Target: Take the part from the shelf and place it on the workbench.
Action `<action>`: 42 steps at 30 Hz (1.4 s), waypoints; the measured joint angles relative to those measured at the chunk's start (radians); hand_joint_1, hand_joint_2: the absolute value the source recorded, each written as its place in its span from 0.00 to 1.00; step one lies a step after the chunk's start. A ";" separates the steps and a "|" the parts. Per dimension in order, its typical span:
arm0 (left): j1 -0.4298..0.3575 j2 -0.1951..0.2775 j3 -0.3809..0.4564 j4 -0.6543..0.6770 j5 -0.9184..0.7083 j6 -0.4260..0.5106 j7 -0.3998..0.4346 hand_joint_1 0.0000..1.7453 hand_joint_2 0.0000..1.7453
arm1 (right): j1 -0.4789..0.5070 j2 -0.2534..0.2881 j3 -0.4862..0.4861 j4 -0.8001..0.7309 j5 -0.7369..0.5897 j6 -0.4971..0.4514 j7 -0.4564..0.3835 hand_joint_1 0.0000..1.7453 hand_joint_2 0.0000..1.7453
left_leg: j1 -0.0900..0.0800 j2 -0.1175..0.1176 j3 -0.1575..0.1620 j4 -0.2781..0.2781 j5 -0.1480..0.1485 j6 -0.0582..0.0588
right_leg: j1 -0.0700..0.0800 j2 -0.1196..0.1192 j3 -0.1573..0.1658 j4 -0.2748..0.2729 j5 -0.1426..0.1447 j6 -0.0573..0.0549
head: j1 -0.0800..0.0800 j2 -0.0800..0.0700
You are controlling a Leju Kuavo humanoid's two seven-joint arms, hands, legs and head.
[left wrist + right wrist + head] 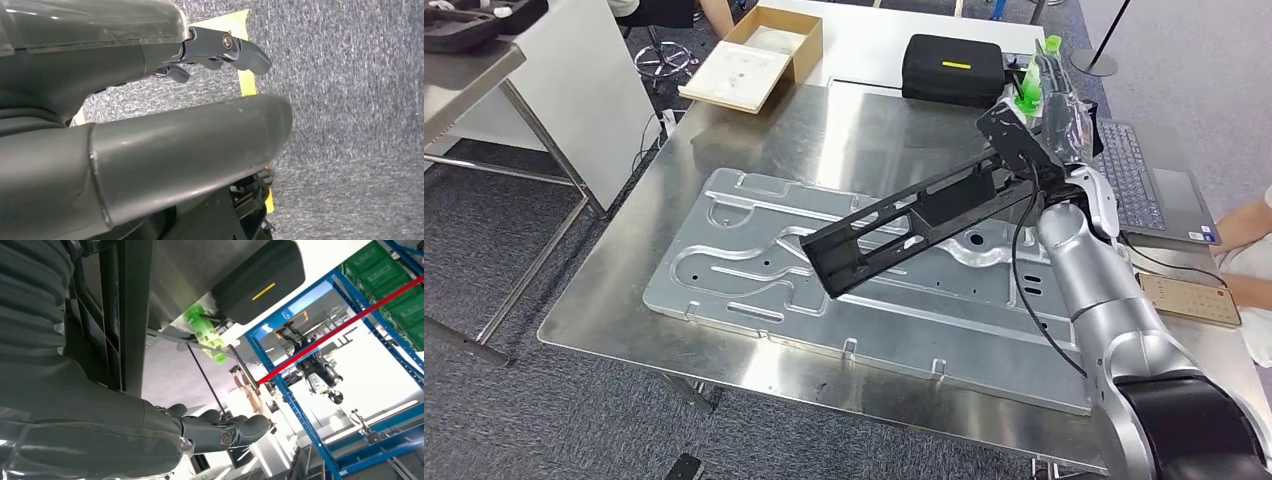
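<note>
Spanning most of the head view, the steel workbench carries a large stamped metal panel. Above that panel, the right hand grips one end of the long black part, holding it tilted in the air, clear of the surface. Behind the bench lie an open cardboard box and a black case with a yellow stripe; no writing is legible. The left hand hangs over grey carpet, fingers apart, holding nothing.
</note>
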 joint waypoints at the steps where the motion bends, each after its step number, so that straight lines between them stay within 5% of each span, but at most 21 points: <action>1: 0.000 0.000 0.000 0.000 0.000 0.000 0.000 0.00 0.00 | 0.000 0.000 0.000 0.000 0.000 0.001 0.000 0.00 1.00 | 0.000 0.000 0.000 0.003 -0.005 -0.005 | -0.003 0.000 0.003 -0.005 0.002 -0.006 | 0.000 0.000; 3: -0.001 0.000 0.000 0.000 0.000 0.000 0.000 0.00 0.00 | -0.003 0.000 0.000 0.000 -0.004 0.018 0.002 0.00 1.00 | -0.001 -0.001 -0.021 0.055 -0.040 -0.012 | -0.008 -0.001 0.011 -0.015 0.006 -0.019 | -0.001 0.000; 5: 0.001 0.000 0.000 0.000 0.000 -0.001 -0.001 0.00 0.00 | -0.016 0.000 0.004 0.010 -0.018 0.091 0.016 0.00 1.00 | 0.000 -0.002 -0.077 0.176 -0.099 -0.014 | -0.005 -0.002 0.013 -0.015 0.005 -0.026 | -0.001 0.000; 7: 0.004 0.000 0.000 0.000 0.000 -0.003 -0.003 0.00 0.00 | -0.039 -0.001 0.014 0.040 -0.033 0.212 0.036 0.00 1.00 | 0.000 -0.002 -0.126 0.270 -0.121 -0.015 | -0.002 0.001 0.012 -0.012 0.002 -0.030 | -0.001 0.000; 9: 0.004 0.002 0.000 0.000 0.000 -0.005 -0.006 0.00 0.00 | -0.072 -0.001 0.029 0.082 -0.048 0.330 0.040 0.00 1.00 | 0.000 -0.002 -0.113 0.227 -0.073 -0.011 | 0.001 0.006 0.013 -0.007 -0.001 -0.030 | -0.001 0.000; 12: -0.001 0.005 0.000 0.000 -0.003 -0.013 -0.010 0.00 0.00 | -0.145 -0.007 0.047 0.153 -0.090 0.535 0.018 0.00 1.00 | -0.004 -0.004 -0.035 0.050 0.008 0.002 | 0.005 0.011 0.008 0.006 -0.008 -0.022 | 0.000 0.000; 17: -0.002 0.007 0.000 0.000 -0.010 -0.026 -0.015 0.00 0.00 | -0.302 -0.032 0.105 0.286 -0.131 0.897 0.042 0.00 1.00 | -0.003 -0.006 -0.018 0.002 0.018 0.022 | 0.004 0.010 -0.002 0.022 -0.020 0.002 | 0.000 0.000; 22: -0.005 0.006 0.000 0.000 -0.011 -0.027 -0.019 0.00 0.00 | -0.403 -0.052 0.169 0.396 -0.154 1.065 0.107 0.00 1.00 | 0.002 -0.007 -0.013 -0.007 0.023 0.033 | -0.008 0.006 -0.119 0.271 -0.133 0.029 | 0.000 0.000; 24: -0.004 0.006 0.000 0.000 -0.012 -0.027 -0.019 0.00 0.00 | -0.409 -0.055 0.186 0.420 -0.162 1.070 0.108 0.00 1.00 | 0.002 -0.007 -0.012 -0.006 0.022 0.031 | -0.014 0.003 -0.118 0.257 -0.104 0.034 | 0.000 0.000; 26: -0.004 0.004 0.000 0.000 -0.012 -0.027 -0.020 0.00 0.00 | -0.429 -0.057 0.199 0.441 -0.174 1.063 0.105 0.00 0.50 | 0.002 -0.006 -0.012 -0.003 0.019 0.026 | -0.018 -0.001 -0.057 0.125 -0.035 0.033 | 0.000 0.000; 28: -0.006 0.003 0.000 0.000 -0.011 -0.027 -0.021 0.00 0.00 | -0.454 -0.057 0.209 0.457 -0.189 1.046 0.104 0.00 0.00 | 0.000 -0.005 -0.013 -0.001 0.017 0.016 | -0.012 -0.003 -0.006 0.019 0.001 0.026 | 0.000 0.000; 33: -0.007 0.002 0.000 0.000 -0.009 -0.027 -0.025 0.00 0.00 | -0.469 -0.050 0.224 0.484 -0.212 0.996 0.122 0.00 0.00 | 0.001 -0.006 -0.021 0.020 -0.002 -0.011 | -0.009 -0.003 0.008 -0.010 0.006 -0.009 | -0.001 0.000; 36: -0.005 0.002 0.000 0.000 -0.004 -0.023 -0.027 0.00 0.00 | -0.460 -0.038 0.229 0.487 -0.225 0.859 0.081 0.00 0.00 | 0.002 -0.006 -0.097 0.189 -0.089 -0.015 | -0.007 -0.004 0.010 -0.015 0.008 -0.026 | -0.001 0.000; 38: -0.002 0.000 0.000 0.000 0.000 -0.015 -0.027 0.00 0.00 | -0.427 -0.025 0.229 0.474 -0.243 0.663 0.001 0.00 0.00 | 0.002 -0.006 -0.137 0.272 -0.109 -0.016 | -0.003 -0.001 0.011 -0.013 0.007 -0.029 | -0.001 0.000; 40: 0.001 0.000 0.000 0.000 0.002 -0.005 -0.027 0.00 0.00 | -0.378 -0.010 0.225 0.442 -0.260 0.458 -0.090 0.00 0.00 | 0.002 -0.006 -0.109 0.212 -0.060 -0.014 | 0.000 0.003 0.013 -0.010 0.005 -0.029 | -0.001 0.000; 42: 0.001 -0.001 0.000 0.000 0.003 0.005 -0.027 0.00 0.00 | -0.320 0.003 0.211 0.390 -0.272 0.294 -0.167 0.00 0.00 | 0.001 -0.006 -0.045 0.076 -0.003 -0.008 | 0.003 0.005 0.012 -0.003 0.000 -0.024 | -0.001 0.000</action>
